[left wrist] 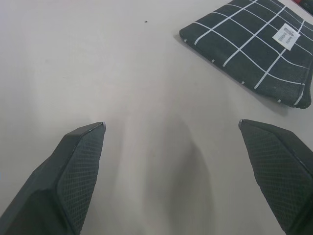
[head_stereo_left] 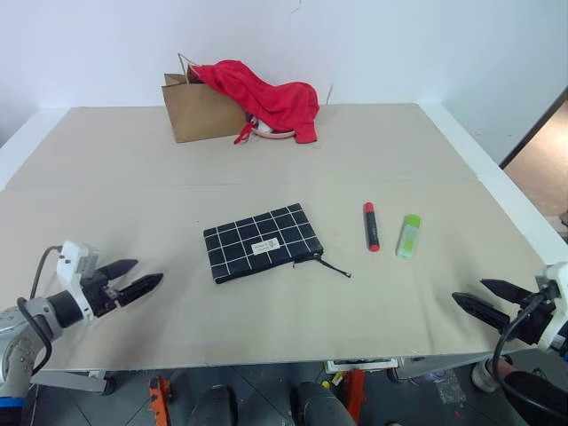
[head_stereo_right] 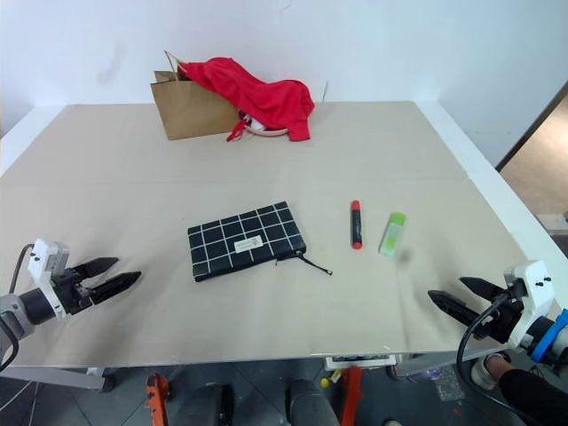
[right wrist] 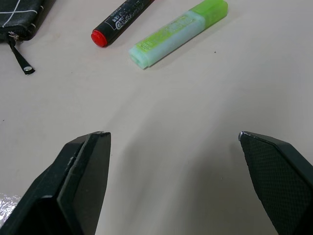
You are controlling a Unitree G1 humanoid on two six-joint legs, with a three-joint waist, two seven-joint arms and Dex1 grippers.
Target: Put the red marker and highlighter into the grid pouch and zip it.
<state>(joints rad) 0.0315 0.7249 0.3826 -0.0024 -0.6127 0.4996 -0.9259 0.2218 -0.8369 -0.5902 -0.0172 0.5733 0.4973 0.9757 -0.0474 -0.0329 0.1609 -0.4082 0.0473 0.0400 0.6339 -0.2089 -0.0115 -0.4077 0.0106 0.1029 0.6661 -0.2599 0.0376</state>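
Note:
The grid pouch (head_stereo_left: 261,241) lies flat at the middle of the table, its zipper pull cord (head_stereo_left: 335,267) trailing toward the right. To its right the red marker (head_stereo_left: 370,226) and the light-green highlighter (head_stereo_left: 408,236) lie side by side. My left gripper (head_stereo_left: 144,276) hovers open near the front left edge, well left of the pouch, whose corner (left wrist: 254,49) shows ahead of it. My right gripper (head_stereo_left: 477,296) hangs open near the front right edge, with the marker (right wrist: 120,22) and highlighter (right wrist: 178,33) ahead of it. Nothing is between either pair of fingers.
A brown paper bag (head_stereo_left: 197,110) lies at the back of the table with a red cloth (head_stereo_left: 266,98) draped over it. The beige table top (head_stereo_left: 133,177) ends close in front of both grippers. Floor shows past the right edge (head_stereo_left: 541,151).

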